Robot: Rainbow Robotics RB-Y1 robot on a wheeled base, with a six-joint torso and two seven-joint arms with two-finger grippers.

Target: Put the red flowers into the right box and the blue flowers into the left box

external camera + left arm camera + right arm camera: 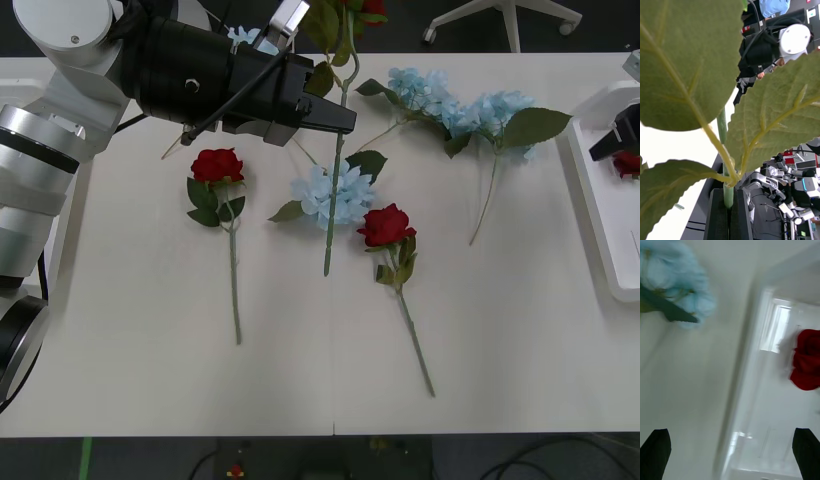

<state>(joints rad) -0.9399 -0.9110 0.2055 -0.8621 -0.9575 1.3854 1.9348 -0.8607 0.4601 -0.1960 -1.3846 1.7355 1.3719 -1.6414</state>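
1 red flower (336, 150) clenched in left jaws (345, 118) | right jaws (730, 452) released — over right box (763, 397)

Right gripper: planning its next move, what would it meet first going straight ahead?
Likely the left rim of the shallow white plastic right box; the open right gripper points there, beside a dark-red rose. Depth is unclear.

The white table (500, 350) carries two red roses (217, 166), scattered blue flowers (335, 193) — and, far right, a white tray (600, 215).
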